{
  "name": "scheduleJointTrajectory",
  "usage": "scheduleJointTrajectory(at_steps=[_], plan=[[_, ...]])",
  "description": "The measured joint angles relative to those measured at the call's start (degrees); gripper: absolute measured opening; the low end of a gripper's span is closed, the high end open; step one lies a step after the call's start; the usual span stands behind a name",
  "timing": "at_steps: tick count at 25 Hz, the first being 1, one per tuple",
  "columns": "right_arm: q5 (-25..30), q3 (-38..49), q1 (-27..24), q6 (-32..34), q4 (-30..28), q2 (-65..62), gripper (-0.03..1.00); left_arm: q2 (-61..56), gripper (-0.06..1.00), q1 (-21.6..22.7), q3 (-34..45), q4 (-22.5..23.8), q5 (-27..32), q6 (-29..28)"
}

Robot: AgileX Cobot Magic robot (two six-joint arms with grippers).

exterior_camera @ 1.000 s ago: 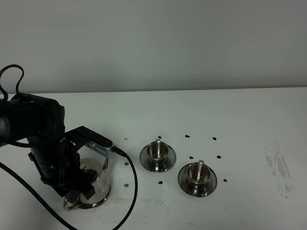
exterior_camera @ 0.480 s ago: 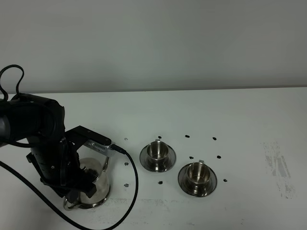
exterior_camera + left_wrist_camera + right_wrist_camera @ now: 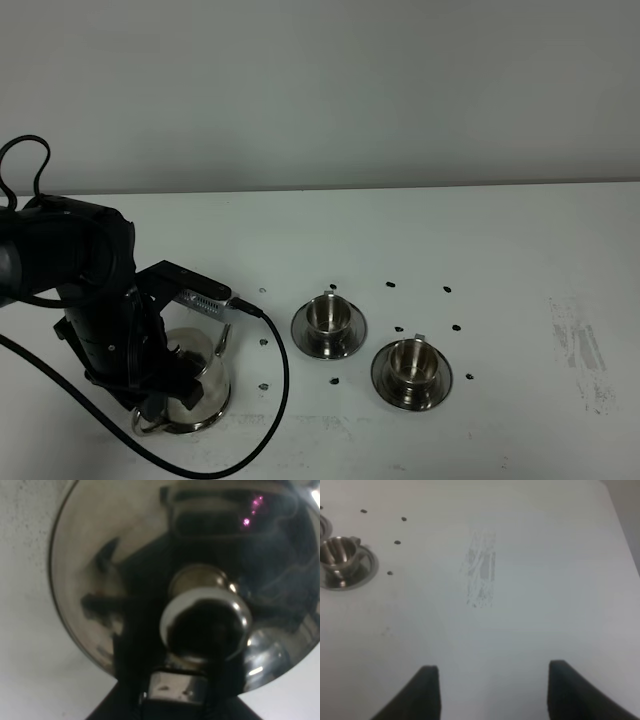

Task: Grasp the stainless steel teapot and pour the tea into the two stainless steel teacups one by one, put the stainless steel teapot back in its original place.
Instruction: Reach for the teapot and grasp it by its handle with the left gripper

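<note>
Two dark fingers (image 3: 427, 692) stick out far apart with nothing between them over a white desk (image 3: 555, 595), which has a grey scratchy patch (image 3: 481, 570) in the middle and, off to one side, a shiny steel teacup (image 3: 335, 552) on its saucer (image 3: 364, 572) near small black dots (image 3: 397, 542).

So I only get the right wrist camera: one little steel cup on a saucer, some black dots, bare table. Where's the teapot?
Observer: The stainless steel teapot stands at the near left of the table in the high view, under the left arm.
Operator: Is that arm holding it?
Observer: Yes, its fingers are closed on it. The left wrist view looks down on the pot's lid knob from close by.
Operator: Is there a second cup?
Observer: Yes, another stainless steel teacup sits on its own saucer, left of and behind the teacup you see, apart from it.
</note>
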Motion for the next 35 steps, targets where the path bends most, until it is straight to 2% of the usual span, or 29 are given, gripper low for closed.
scheduleJointTrajectory(at_steps=[5,27,35], plan=[[0.00,0.00,0.00,0.00,0.00,0.00,0.49,0.11,0.27,-0.42,0.00,0.10,-0.36,0.00],[0.00,0.00,0.00,0.00,0.00,0.00,0.49,0.29,0.26,-0.49,0.00,0.22,-0.08,0.06],[0.00,0.00,0.00,0.00,0.00,0.00,0.49,0.21,0.26,-0.49,0.00,0.28,1.13,2.27]])
